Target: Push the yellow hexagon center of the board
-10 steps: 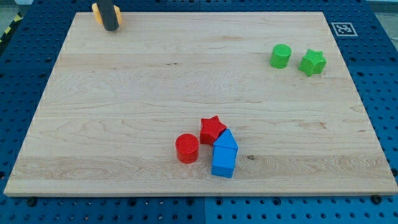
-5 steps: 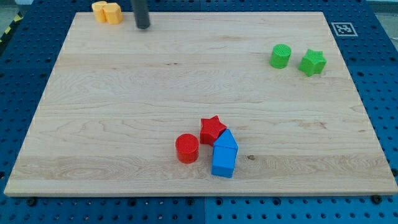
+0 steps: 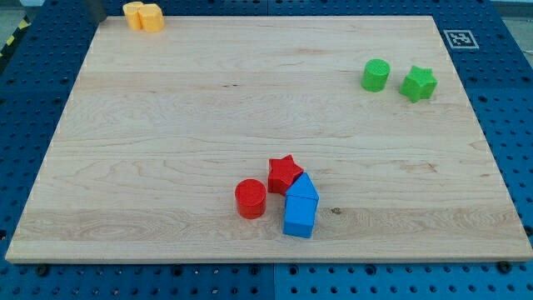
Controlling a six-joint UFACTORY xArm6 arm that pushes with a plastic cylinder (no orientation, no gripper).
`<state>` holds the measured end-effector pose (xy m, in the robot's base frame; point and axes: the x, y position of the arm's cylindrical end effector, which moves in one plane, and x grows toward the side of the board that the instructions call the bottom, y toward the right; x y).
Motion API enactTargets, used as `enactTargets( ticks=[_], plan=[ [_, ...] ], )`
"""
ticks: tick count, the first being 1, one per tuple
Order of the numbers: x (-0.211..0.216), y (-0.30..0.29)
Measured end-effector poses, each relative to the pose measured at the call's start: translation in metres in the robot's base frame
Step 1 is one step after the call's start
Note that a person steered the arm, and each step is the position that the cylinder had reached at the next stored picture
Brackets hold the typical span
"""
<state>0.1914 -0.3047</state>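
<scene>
Right of my tip [image 3: 95, 18], yellow hexagon [image 3: 134, 13].

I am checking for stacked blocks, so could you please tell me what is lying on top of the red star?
Nothing lies on the red star; its top is bare. A blue block touches its lower right side, and the red cylinder stands beside it. Its underside on the board is hidden.

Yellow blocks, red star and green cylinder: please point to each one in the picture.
Yellow blocks [image 3: 143, 15]: camera view, top face of the pair at the board's top-left edge.
Red star [image 3: 284, 172]: camera view, centre of its top face.
Green cylinder [image 3: 376, 72]: camera view, its round top.
</scene>
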Motion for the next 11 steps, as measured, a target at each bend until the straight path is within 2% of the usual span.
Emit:
enactTargets(
  ticks=[2, 4, 6, 8, 11],
  plan=[
    [0.0, 0.023],
    [0.0, 0.136],
    [0.003, 0.179],
    [0.032, 0.186],
    [0.05, 0.198]
  ],
)
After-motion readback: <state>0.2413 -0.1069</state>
